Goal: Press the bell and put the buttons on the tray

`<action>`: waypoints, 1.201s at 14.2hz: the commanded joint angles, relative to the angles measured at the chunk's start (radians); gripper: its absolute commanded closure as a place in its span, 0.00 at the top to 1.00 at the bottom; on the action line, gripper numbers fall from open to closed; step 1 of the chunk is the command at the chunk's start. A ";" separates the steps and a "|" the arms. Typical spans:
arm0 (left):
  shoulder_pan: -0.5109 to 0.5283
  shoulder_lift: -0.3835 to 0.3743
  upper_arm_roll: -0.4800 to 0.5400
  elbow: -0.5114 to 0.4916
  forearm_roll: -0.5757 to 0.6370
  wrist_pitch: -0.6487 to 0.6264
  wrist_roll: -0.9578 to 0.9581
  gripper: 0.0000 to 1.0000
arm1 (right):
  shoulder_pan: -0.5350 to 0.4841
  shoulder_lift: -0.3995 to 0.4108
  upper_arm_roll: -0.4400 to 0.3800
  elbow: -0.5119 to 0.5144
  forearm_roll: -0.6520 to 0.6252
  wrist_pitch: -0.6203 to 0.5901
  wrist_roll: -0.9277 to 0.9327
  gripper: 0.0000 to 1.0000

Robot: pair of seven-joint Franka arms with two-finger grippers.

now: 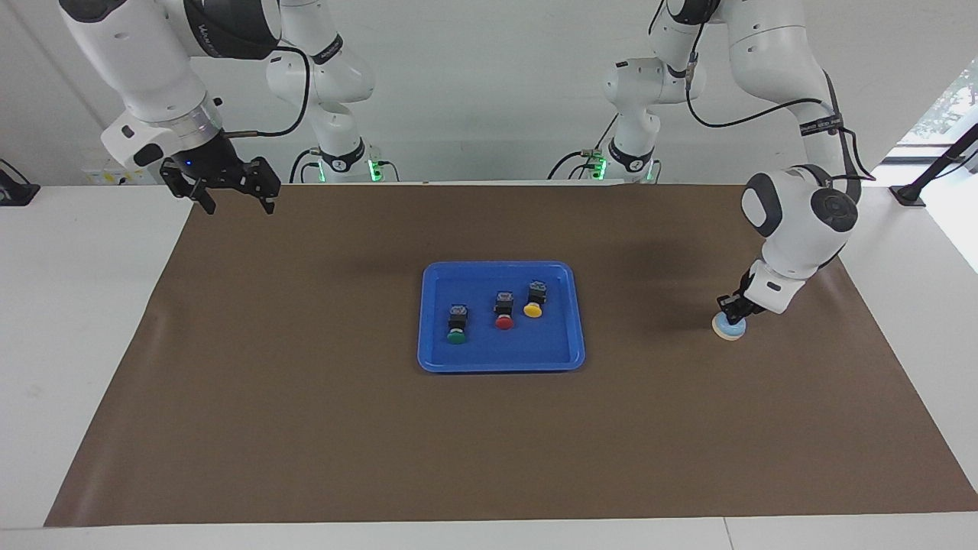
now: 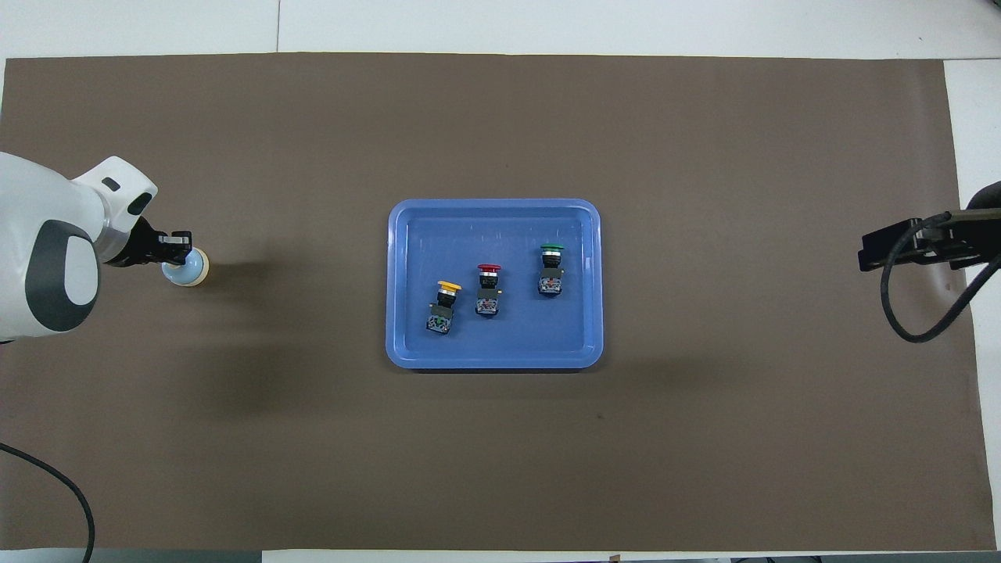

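A: Where is the bell [image 1: 729,328]?

B: It sits on the brown mat [image 1: 489,443], at the left arm's end of the tabletop [image 1: 76,305], well apart from the tray [image 1: 430,359].

A: What is the left pincer [image 1: 731,314] doing?

B: It is right on top of the bell. Its two tips are pressed together, and they touch the top of the bell. From above, the left pincer [image 2: 181,249] covers part of the bell [image 2: 190,270].

A: And the buttons?

B: All three lie in the blue tray [image 2: 407,352], in the middle of the mat. The green button [image 1: 457,324] is toward the right arm's end. The red button [image 1: 503,310] is in the middle. The yellow button [image 1: 534,299] is toward the left arm's end. They lie close, but do not touch.

A: What about the right pincer [image 1: 234,202]?

B: It waits up in the air over the middle of the mat's edge at the right arm's end. Its tips are wide apart, and it holds nothing.
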 commanded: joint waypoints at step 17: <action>-0.033 -0.236 -0.024 0.339 0.005 -0.639 0.007 1.00 | -0.022 -0.015 0.017 -0.016 -0.008 0.009 -0.021 1.00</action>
